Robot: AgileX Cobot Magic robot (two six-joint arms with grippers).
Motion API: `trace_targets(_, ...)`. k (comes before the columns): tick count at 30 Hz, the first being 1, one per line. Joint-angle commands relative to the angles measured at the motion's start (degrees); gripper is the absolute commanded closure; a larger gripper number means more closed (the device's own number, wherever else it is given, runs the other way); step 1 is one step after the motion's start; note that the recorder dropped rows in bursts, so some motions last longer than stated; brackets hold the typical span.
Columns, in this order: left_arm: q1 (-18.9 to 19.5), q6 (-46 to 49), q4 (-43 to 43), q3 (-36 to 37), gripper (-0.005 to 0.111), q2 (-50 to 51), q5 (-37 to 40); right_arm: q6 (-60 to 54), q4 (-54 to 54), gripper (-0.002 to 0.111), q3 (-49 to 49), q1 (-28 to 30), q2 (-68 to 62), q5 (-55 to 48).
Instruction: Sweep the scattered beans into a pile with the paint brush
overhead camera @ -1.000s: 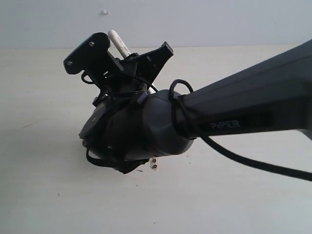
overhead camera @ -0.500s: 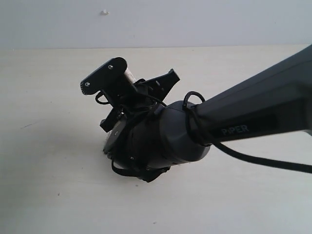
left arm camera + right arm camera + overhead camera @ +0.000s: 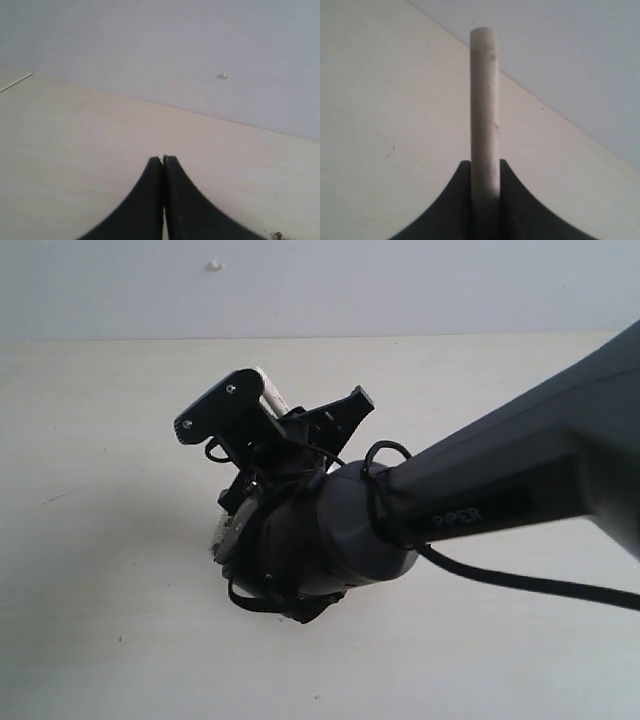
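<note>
My right gripper (image 3: 275, 412) reaches across the middle of the table in the exterior view and is shut on the paint brush. Only the pale wooden handle end (image 3: 271, 396) shows above the jaws. In the right wrist view the handle (image 3: 484, 95) stands straight up, clamped between the black jaws of the right gripper (image 3: 484, 166). A pale patch (image 3: 219, 535) low beside the wrist may be the bristles. The arm hides the beans in the exterior view; a few beans (image 3: 277, 235) show at the edge of the left wrist view. My left gripper (image 3: 163, 160) is shut and empty, above bare table.
The pale wooden table (image 3: 90, 570) runs back to a grey-white wall (image 3: 420, 285) with a small white speck (image 3: 213, 264). The right arm's thick black forearm (image 3: 500, 500) and its cable (image 3: 540, 585) fill the right half of the exterior view.
The right gripper with the brush has moved right and lower over the table. The wrist now covers the few beans that showed beneath it one second ago.
</note>
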State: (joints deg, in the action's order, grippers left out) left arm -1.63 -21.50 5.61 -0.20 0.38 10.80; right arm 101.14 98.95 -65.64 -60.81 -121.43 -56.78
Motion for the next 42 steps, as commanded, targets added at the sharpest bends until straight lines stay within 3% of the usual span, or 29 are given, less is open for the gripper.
trace_targets(1, -0.38, 0.11, -0.23, 0.20, 0.107, -0.38, -0.13, 2.03, 0.99, 0.108, 0.12, 0.31, -1.23, 0.89)
trace_targets(13, -0.38, 0.11, -0.23, 0.20, 0.107, -0.38, -0.13, 8.65, 0.99, 0.108, -2.96, 0.31, -1.23, 4.34)
trace_targets(21, -0.38, 0.11, -0.23, 0.20, 0.107, -0.38, -0.13, 5.97, 0.99, 0.108, -3.89, -0.15, 0.04, 1.79)
trace_targets(29, -0.38, 0.11, -0.23, 0.20, 0.107, -0.38, -0.04, 0.49, 0.26, 0.108, -3.89, -5.13, 5.62, -1.85)
trace_targets(36, -0.38, 0.11, -0.23, 0.20, 0.107, -0.38, -0.04, 1.34, 0.99, 0.108, -0.22, -5.72, 6.31, 11.00)
trace_targets(42, -0.38, 0.11, -0.23, 0.20, 0.107, -0.38, -0.04, 3.18, 0.99, 0.108, 4.15, -5.72, 6.31, 12.66)
